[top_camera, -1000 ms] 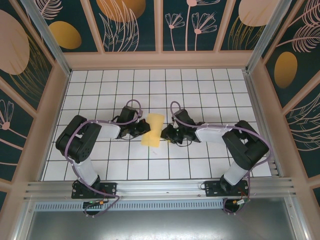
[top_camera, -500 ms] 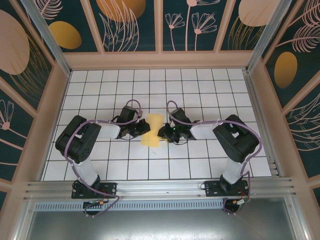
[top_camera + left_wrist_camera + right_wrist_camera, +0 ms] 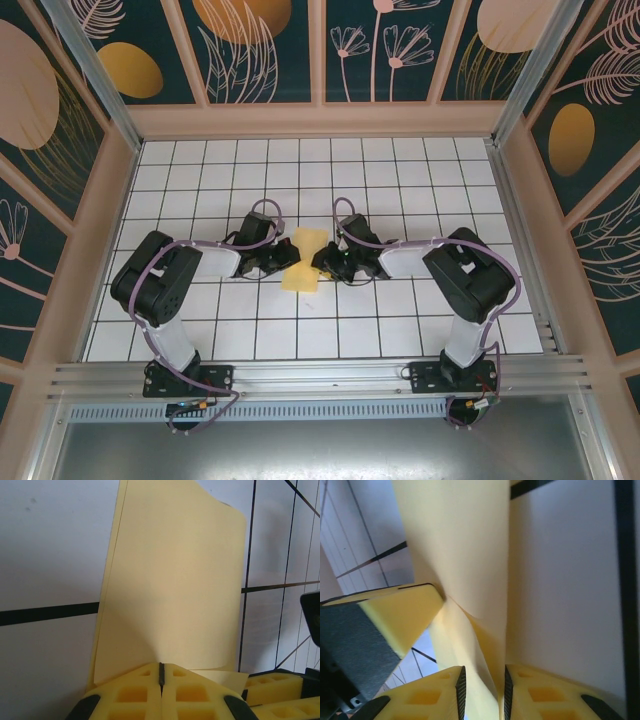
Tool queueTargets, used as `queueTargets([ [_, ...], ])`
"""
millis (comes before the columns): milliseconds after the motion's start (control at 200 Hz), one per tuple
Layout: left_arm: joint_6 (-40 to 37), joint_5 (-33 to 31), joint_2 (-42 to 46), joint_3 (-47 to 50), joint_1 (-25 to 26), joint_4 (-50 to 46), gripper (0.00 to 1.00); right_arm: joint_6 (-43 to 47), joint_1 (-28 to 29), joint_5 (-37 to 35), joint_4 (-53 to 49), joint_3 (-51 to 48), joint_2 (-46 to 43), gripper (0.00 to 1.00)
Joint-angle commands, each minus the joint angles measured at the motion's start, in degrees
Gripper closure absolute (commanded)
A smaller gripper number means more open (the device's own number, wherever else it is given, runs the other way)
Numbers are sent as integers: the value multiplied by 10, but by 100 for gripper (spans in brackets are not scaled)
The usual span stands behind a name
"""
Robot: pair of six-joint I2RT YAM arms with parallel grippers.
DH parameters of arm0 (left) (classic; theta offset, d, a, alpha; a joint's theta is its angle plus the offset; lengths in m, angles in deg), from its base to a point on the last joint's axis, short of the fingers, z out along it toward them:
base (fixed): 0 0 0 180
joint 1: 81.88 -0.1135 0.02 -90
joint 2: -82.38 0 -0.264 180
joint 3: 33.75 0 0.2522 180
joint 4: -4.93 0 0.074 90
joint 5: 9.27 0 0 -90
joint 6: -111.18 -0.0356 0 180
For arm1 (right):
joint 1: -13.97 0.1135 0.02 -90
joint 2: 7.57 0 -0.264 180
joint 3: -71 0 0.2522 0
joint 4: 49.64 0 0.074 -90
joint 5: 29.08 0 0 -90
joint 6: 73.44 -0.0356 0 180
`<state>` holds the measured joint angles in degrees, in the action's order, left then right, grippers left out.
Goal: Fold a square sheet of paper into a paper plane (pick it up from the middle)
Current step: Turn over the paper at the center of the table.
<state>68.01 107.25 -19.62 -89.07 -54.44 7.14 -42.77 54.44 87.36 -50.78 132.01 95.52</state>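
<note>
The square sheet of paper is yellow-orange and folded into layers, held just above the tiles at mid-table between both grippers. My left gripper is shut on its left edge; in the left wrist view the pads meet on the paper, which stretches away flat. My right gripper sits at the paper's right edge. In the right wrist view its jaws stand slightly apart, and a loose fold of the paper runs through the gap. The left gripper's finger shows there at the left.
The white gridded table is walled by wooden panels on three sides. An aluminium rail runs along the near edge, where both arm bases are bolted. Both forearms lie low over the middle tiles.
The right gripper has slid left up to the paper's edge and its elbow has swung in. Its jaws have eased apart a little. The left gripper has stayed shut in place.
</note>
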Motion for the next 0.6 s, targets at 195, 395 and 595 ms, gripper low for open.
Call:
queueTargets([
  [195, 14, -13, 23, 1, -2, -21, 93, -26, -4, 22, 101, -26, 9, 73],
  [395, 25, -14, 66, 5, -2, -17, 90, -26, -5, 27, 113, -32, 19, 83],
  [595, 16, -93, 146, 15, -2, -69, 86, -15, -6, 33, 112, -32, 7, 93],
])
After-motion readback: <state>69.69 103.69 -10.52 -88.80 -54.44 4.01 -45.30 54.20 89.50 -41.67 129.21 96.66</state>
